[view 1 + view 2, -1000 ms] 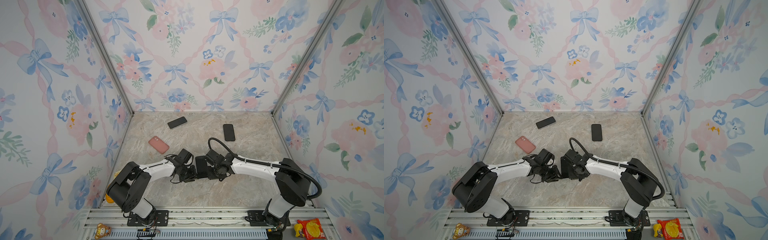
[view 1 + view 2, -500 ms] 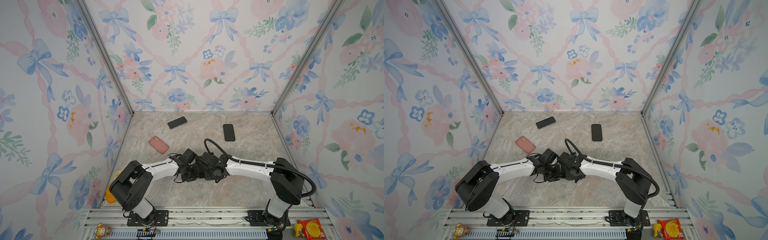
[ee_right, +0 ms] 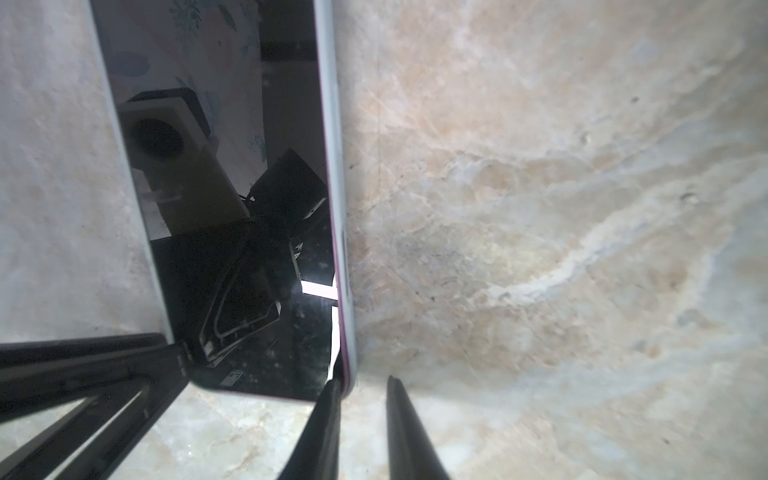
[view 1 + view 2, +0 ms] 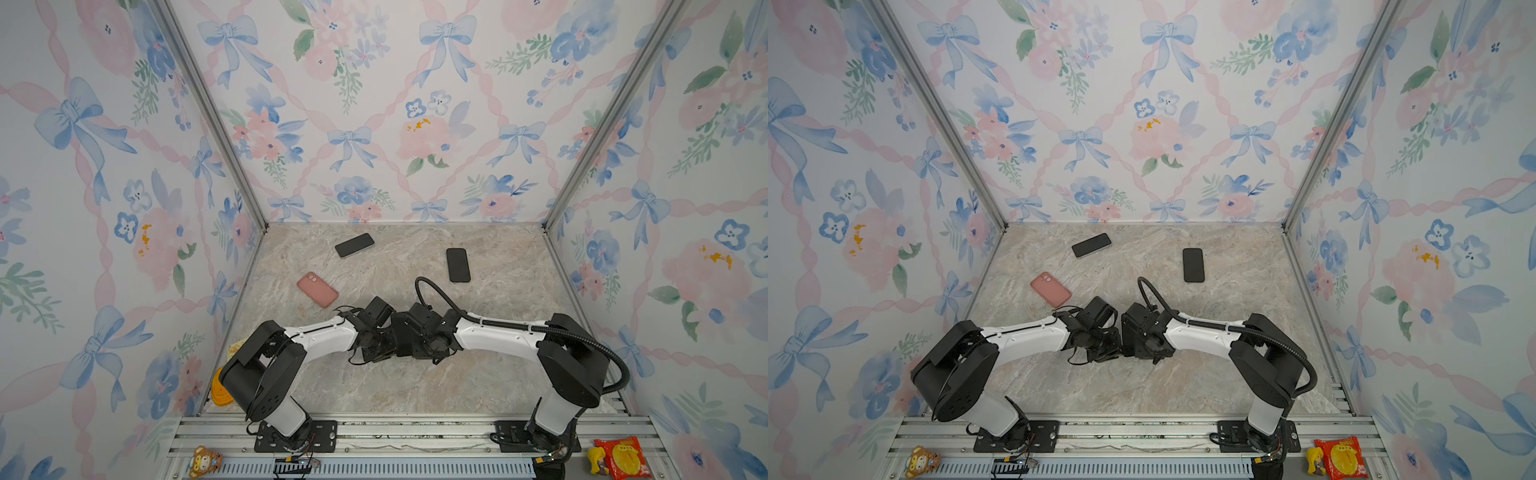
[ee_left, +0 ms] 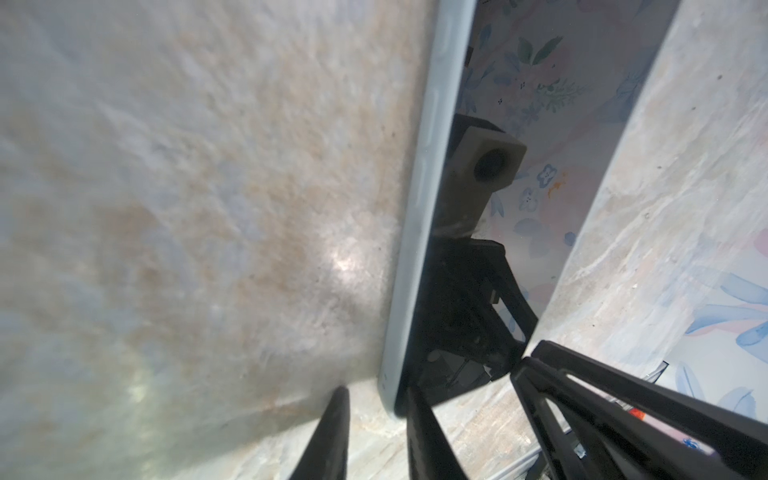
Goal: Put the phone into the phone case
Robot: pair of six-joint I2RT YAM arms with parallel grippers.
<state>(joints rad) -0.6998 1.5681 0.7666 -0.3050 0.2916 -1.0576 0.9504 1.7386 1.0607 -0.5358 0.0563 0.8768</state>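
Both top views are bright and evenly lit from overhead, with clean colours and crisp focus at the middle. Shadows are faint: a soft grey smudge lies on the table (image 4: 415, 386) under the arms (image 4: 324, 336), spreading toward 6 o'clock. Wide-lens stretch pulls the walls (image 4: 104, 166) outward at 9 and 3 o'clock. The wrist views are dimmer and softer (very close range), the table's veining smeared. A white glare patch (image 5: 341, 262) sits on the table in the left wrist view. The phone (image 3: 216, 166) screen acts as a dark mirror, with one blown-out white streak (image 3: 318, 292).
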